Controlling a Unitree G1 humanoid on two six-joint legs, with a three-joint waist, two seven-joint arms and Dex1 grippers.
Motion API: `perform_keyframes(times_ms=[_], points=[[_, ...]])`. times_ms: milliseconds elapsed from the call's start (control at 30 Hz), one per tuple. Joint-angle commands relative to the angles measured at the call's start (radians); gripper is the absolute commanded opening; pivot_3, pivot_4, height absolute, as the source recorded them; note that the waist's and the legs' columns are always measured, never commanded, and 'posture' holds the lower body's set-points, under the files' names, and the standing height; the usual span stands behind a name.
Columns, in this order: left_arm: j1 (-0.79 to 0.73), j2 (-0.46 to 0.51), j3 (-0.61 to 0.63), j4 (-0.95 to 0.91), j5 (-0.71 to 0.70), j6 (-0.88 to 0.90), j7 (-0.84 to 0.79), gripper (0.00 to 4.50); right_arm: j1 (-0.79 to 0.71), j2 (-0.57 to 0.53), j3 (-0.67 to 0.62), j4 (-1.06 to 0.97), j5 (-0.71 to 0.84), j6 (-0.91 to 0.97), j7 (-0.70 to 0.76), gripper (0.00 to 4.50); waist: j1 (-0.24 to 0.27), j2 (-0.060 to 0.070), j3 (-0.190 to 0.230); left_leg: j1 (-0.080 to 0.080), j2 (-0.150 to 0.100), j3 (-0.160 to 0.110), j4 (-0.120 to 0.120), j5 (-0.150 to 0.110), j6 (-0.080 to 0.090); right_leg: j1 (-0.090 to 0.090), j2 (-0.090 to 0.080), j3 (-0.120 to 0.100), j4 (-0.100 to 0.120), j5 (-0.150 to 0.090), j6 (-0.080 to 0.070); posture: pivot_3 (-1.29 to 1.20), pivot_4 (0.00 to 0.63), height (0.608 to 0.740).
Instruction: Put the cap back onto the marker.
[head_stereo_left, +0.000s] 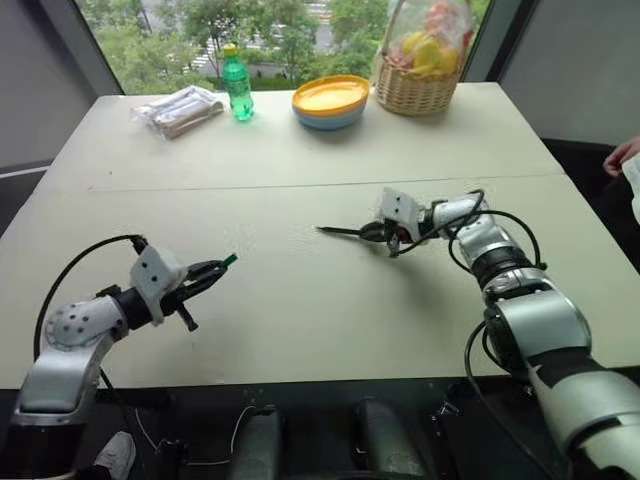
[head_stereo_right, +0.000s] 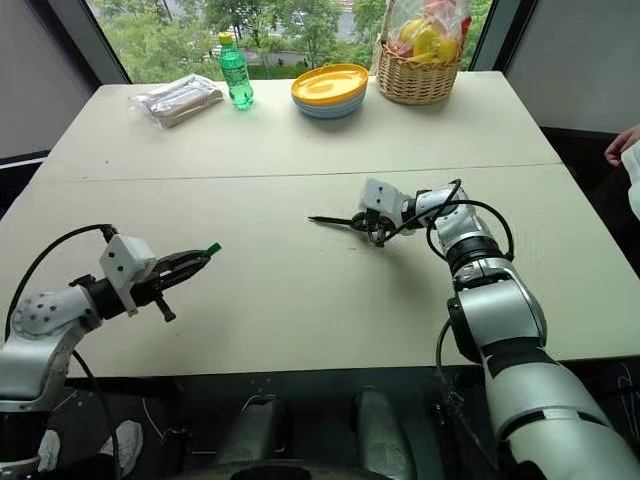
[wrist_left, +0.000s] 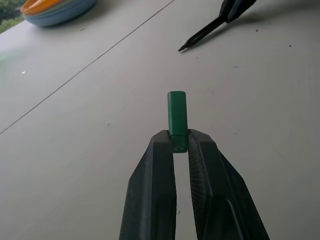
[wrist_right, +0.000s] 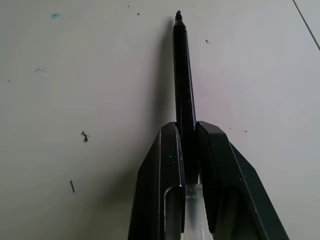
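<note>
The pale counter (head_stereo_left: 300, 320) spans the whole scene, with a seam running across it and a window behind its far edge. Along that far edge stand a wicker basket (head_stereo_left: 418, 88) of wrapped fruit, a stack of plates (head_stereo_left: 331, 101) with a yellow one on top, a clear packet (head_stereo_left: 178, 108), and a green bottle (head_stereo_left: 237, 84) between the packet and the plates. A person's hand (head_stereo_left: 622, 155) shows at the right edge.

The right gripper (head_stereo_left: 372, 233) is closed on the marker (wrist_right: 183, 70), clamping its rear part between both fingers; the marker juts out toward the robot's left, its pointed tip (uncapped) free in the air above the counter. The left gripper (wrist_left: 179, 142) is clamped on the cap (wrist_left: 177, 117), which sticks out beyond the fingertips, pointing toward the marker. Cap and marker are well apart, with bare counter between them.
</note>
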Motion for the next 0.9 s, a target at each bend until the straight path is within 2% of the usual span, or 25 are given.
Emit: perform_keyframes(times_ms=[33, 233, 400, 700, 900], points=[[-0.07, -0.009, -0.035, 0.099, 0.062, -0.185, -0.024, 0.0, 0.011, -0.034, -0.007, -0.138, 0.036, -0.069, 0.045, 0.05, -0.004, 0.0, 0.0, 0.0, 0.0, 0.0, 0.0, 0.0, 0.0, 0.0, 0.0, 0.0, 0.0, 0.0, 0.0, 0.0, 0.15, 0.74], [-0.173, -0.059, -0.075, 0.339, 0.122, -0.455, -0.024, 0.0, 0.119, -0.056, -0.006, -0.378, 0.092, -0.037, 0.082, 0.05, -0.01, 0.0, 0.0, 0.001, 0.001, 0.0, -0.002, 0.0, 0.0, -0.001, 0.0, 0.001, 0.0, 0.0, 0.0, 0.0, 0.15, 0.74], [-0.252, -0.069, -0.112, 0.491, 0.143, -0.571, -0.051, 0.0, 0.176, -0.06, 0.006, -0.504, 0.102, -0.022, 0.064, 0.05, -0.005, 0.0, 0.0, 0.0, 0.0, 0.0, -0.001, 0.0, 0.0, -0.002, 0.0, 0.0, 0.001, 0.0, 0.0, 0.0, 0.15, 0.74], [-0.303, -0.066, -0.145, 0.506, 0.153, -0.684, -0.061, 0.0, 0.215, -0.071, 0.022, -0.652, 0.121, 0.009, 0.064, 0.05, -0.004, 0.0, 0.0, 0.0, 0.0, 0.001, -0.001, 0.0, 0.0, -0.002, 0.0, 0.0, 0.001, 0.0, 0.0, 0.0, 0.15, 0.74], [-0.286, -0.068, -0.146, 0.46, 0.131, -0.649, -0.063, 0.0, 0.226, -0.059, 0.031, -0.711, 0.139, 0.052, 0.064, 0.05, -0.005, 0.0, 0.0, 0.0, 0.0, 0.0, -0.001, 0.0, 0.0, -0.002, 0.0, 0.0, 0.001, 0.0, 0.0, 0.0, 0.15, 0.74]])
